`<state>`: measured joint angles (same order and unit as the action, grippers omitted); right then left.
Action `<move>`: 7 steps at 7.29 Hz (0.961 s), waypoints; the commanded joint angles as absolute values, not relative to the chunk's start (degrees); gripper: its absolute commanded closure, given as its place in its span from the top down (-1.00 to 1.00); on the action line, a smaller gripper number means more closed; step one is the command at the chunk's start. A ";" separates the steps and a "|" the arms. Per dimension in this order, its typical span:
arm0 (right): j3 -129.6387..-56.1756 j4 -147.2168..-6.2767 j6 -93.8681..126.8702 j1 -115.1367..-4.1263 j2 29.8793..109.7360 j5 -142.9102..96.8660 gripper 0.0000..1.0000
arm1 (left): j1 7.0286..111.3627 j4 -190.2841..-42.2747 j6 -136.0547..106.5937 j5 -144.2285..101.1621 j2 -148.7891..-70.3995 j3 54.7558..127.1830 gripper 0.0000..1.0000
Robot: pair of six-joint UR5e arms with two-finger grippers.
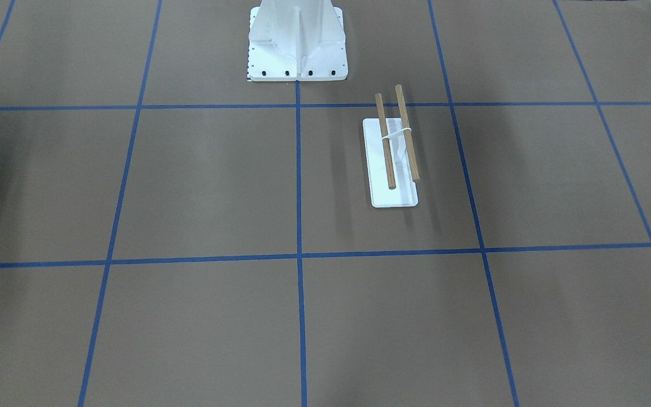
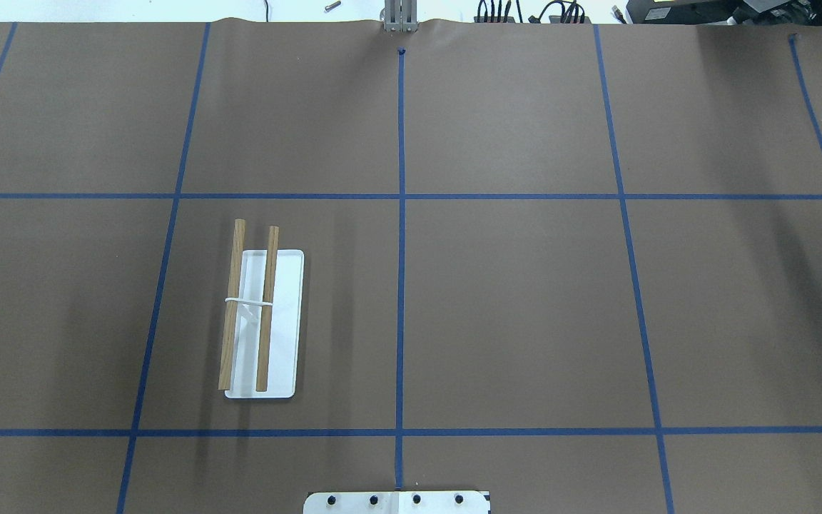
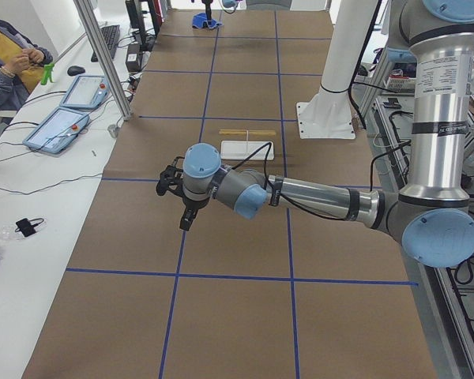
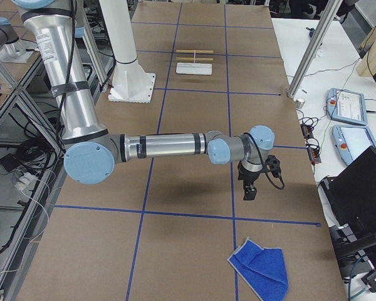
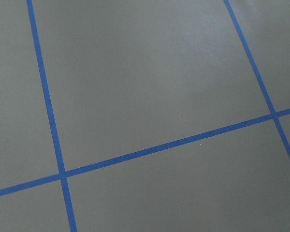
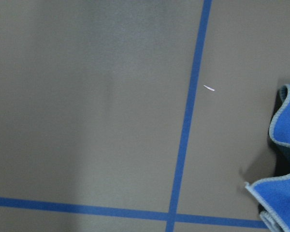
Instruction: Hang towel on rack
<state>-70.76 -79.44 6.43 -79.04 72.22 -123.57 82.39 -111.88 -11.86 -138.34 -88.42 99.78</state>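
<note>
The rack [image 1: 396, 152] stands on the brown table: two wooden dowels on a white base plate. It also shows in the overhead view [image 2: 261, 321] and both side views [image 3: 246, 133] [image 4: 194, 55]. Nothing hangs on it. The blue towel [image 4: 260, 266] lies crumpled on the table at the robot's right end, and its edge shows in the right wrist view [image 6: 285, 145]. My right gripper [image 4: 249, 193] hovers above the table a short way from the towel. My left gripper [image 3: 187, 221] hovers above the table at the other end, away from the rack. They show clearly in the side views, and their jaws are wide open.
The large white bolted pedestal [image 1: 297, 45] stands at the robot's side of the table. Blue tape lines grid the tabletop. Metal posts [image 3: 103, 59] [image 4: 310, 50] and control tablets [image 3: 59, 126] [image 4: 348, 103] line the operators' side, where a person [image 3: 8, 63] sits.
</note>
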 commanded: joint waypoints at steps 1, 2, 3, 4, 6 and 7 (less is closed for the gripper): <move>-64.79 -75.94 7.29 -79.10 70.75 -117.36 0.85 | 82.44 -111.88 -11.87 -138.34 -88.51 99.32 0.97; -64.25 -75.94 7.64 -78.32 70.58 -114.03 0.72 | 82.35 -111.88 -11.87 -138.34 -88.51 99.32 0.97; -62.94 -75.33 7.65 -77.70 70.49 -111.21 0.66 | 82.35 -111.88 -11.87 -138.34 -88.51 99.23 0.97; -60.06 -72.28 7.65 -77.17 70.05 -110.83 0.65 | 82.35 -111.88 -11.87 -138.34 -88.59 99.14 0.97; -55.39 -68.30 7.65 -75.41 69.17 -106.02 0.57 | 82.44 -111.88 -11.87 -138.25 -88.59 99.05 0.97; -54.33 -68.38 7.65 -75.41 68.39 -106.00 0.50 | 82.35 -111.88 -11.87 -138.25 -88.59 99.05 0.97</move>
<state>-56.24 -69.19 7.64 -75.72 69.21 -107.27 82.38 -111.88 -11.87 -138.26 -88.59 99.08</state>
